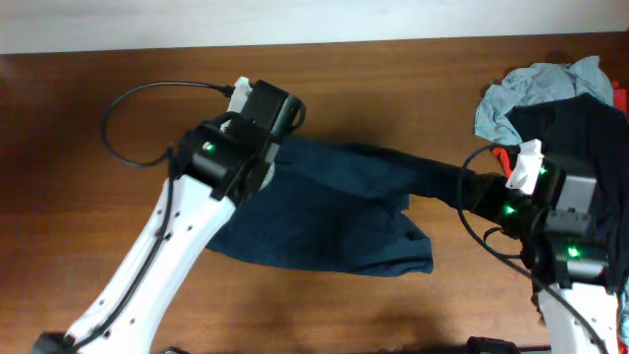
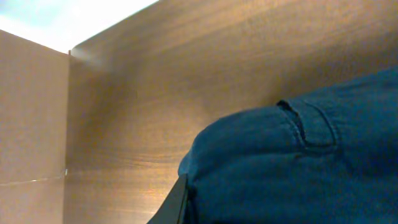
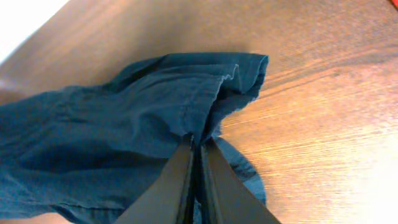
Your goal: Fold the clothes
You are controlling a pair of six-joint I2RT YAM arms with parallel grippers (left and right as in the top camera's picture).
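Dark navy soft fabric shorts (image 1: 334, 221) lie mid brown wooden table (image 1: 393, 79), between my two arms. Right gripper (image 3: 198, 149): fingers pinched tight on hem corner. Left gripper (image 2: 180, 196) at opposite end, cloth bunched over one finger; whether clamped, I cannot tell. My read: edge-gripping step, fold not yet made. Next calls for lifting both ends level and carrying them across.

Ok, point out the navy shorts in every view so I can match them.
Overhead: navy shorts spread mid-table between the arms.
Left wrist: navy shorts fill the lower right.
Right wrist: navy shorts left and centre, pinched by the right gripper.
Shared landmark: brown wooden table.
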